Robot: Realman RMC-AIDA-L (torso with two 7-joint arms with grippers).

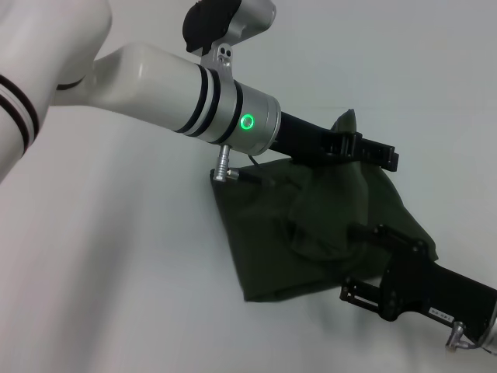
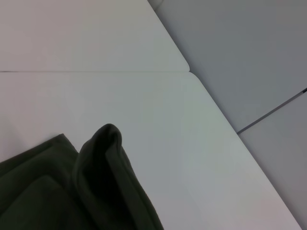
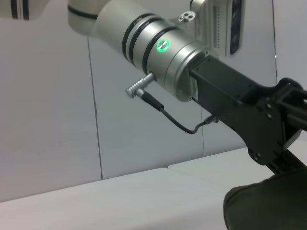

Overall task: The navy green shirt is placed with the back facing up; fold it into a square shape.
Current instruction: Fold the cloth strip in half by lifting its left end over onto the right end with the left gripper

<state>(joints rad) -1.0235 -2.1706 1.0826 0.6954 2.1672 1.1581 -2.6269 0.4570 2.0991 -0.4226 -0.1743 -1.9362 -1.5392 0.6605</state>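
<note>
Half-folded is how we'd judge the navy green shirt [image 1: 311, 225] right now: it sits bunched on the white table [image 1: 116, 272], toward the right side, with its left and near-left edges lying flat and fairly straight while the middle and right side rise in loose humps. No lettering shows, only plain olive cloth.

Both arms are in on it. The left gripper [image 1: 373, 151] reaches across over the shirt's far edge, where a peak of cloth stands up just beside it; its jaws stand wide open, and we cannot tell whether they have that peak. The right gripper [image 1: 369, 260] comes in from the table's near right corner, low over the crumpled right side, and again the jaws are open.

We'd call this mid-fold, with nothing in the right grip. Next, the bunched side wants laying flat over the left half, edges lined up square.
</note>
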